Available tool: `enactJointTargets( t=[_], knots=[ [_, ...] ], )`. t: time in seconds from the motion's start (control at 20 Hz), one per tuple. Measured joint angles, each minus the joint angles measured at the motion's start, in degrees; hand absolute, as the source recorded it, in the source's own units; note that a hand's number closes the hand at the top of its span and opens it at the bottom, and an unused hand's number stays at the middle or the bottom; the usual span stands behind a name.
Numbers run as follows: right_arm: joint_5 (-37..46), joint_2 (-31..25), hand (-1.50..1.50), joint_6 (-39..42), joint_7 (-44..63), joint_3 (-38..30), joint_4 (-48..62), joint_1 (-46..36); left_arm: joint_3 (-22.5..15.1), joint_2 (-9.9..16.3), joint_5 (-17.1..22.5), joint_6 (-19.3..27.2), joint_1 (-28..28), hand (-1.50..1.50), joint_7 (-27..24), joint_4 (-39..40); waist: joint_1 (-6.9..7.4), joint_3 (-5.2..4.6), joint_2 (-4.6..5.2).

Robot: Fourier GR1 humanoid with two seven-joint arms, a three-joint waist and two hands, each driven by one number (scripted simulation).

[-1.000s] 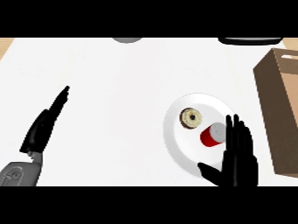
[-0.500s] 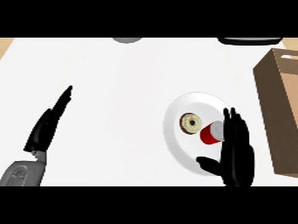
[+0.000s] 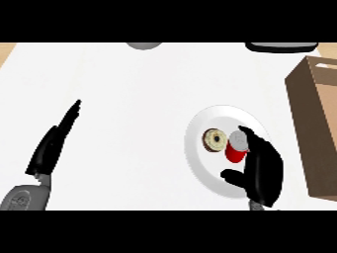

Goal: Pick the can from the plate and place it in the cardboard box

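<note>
Right of centre on the plate (image 3: 204, 170), the red can (image 3: 236, 148) lies at the right hand's (image 3: 262, 170) bent fingertips, tipped upper-right; left hand (image 3: 51, 146) far off.

Over the last second the right hand (image 3: 262, 170) slid left across the white plate (image 3: 204, 165) toward the red can (image 3: 236, 149). Its fingers (image 3: 253, 139), straight before, bent over the can's right side, and its thumb swung in below the can.
</note>
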Motion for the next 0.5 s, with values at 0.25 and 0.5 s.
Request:
enactJointTargets(
  t=[0.25,0.5],
  knots=[
    [6.1,0.3,1.5,-4.0,1.1,-1.0,1.8,-1.3,0.6,0.1,-0.3,-0.4,-0.6,0.0,0.0,0.5,-0.02,0.22,0.24],
    [9.6,-0.4,1.5,-3.6,2.7,0.5,1.6,-1.2,0.5,-0.7,-1.1,0.1,-1.2,0.0,0.4,0.6,0.05,0.3,0.3]
  ],
)
